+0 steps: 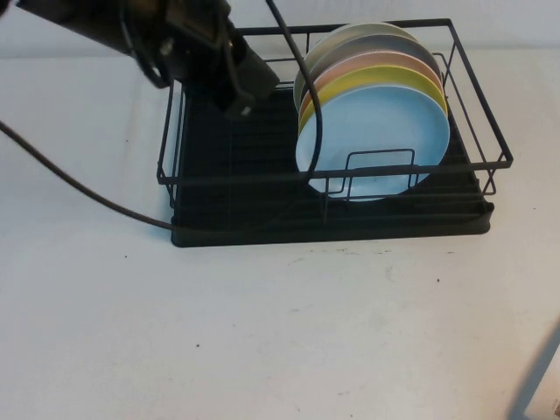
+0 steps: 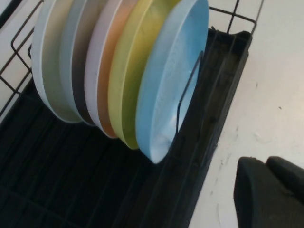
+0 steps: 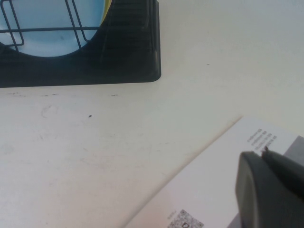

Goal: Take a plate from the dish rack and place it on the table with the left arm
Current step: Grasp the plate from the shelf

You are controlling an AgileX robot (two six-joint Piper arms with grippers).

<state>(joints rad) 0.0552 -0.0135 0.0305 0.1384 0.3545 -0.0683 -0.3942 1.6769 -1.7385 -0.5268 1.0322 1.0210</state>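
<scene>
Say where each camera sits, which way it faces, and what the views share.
High: raised on the robot's side, angled down at the table and rack; left arm above the rack's left half.
Left wrist: above the rack, facing the stacked plates; left gripper at the edge.
Right wrist: low over the table by paper; right gripper in the corner.
All three show the blue plate.
</scene>
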